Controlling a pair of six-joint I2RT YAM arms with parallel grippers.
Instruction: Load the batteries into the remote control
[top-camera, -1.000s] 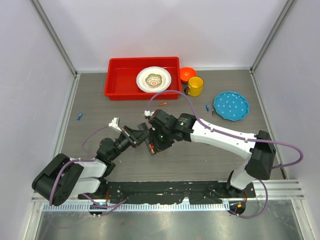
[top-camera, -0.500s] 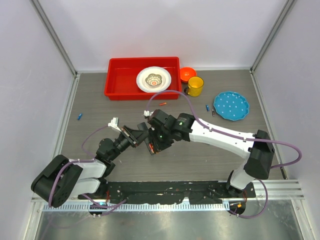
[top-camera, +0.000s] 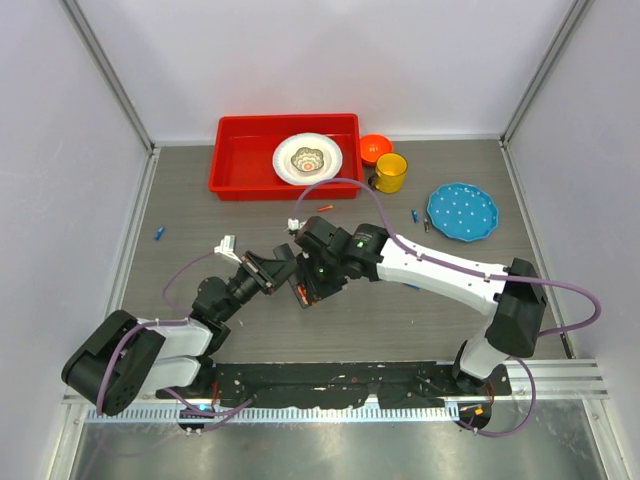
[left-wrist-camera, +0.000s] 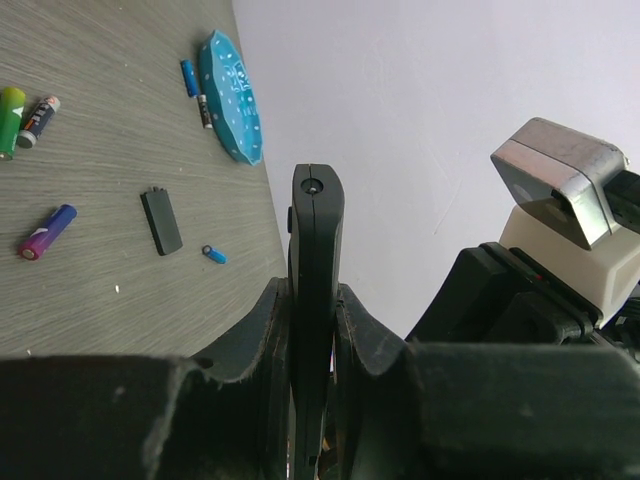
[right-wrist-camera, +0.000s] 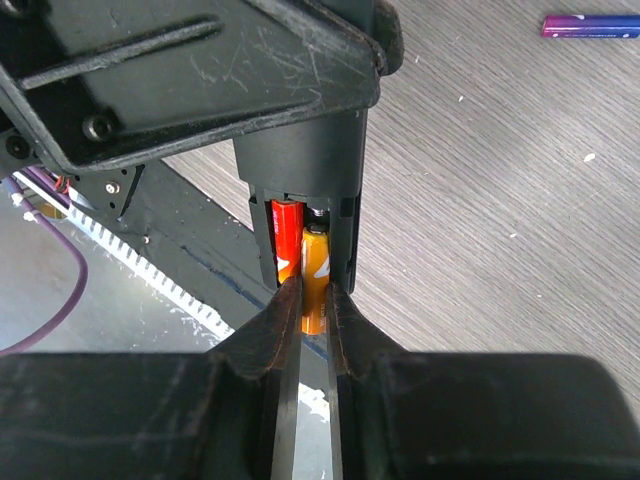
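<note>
black remote control edge-on, batteries seemingly slotted

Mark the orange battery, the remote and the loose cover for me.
Orange battery (right-wrist-camera: 316, 275): right wrist view, middle of its wrapper.
Remote (left-wrist-camera: 317, 250): left wrist view, on its narrow upright edge.
Cover (left-wrist-camera: 161, 221): left wrist view, on its flat middle.

Between the right gripper's jaws we see an orange battery with a glossy wrapper; the red battery beside it gleams alike. In the left gripper's jaws, the remote control looks smooth matt black plastic. Beyond, the table shows matt grey woodgrain.
</note>
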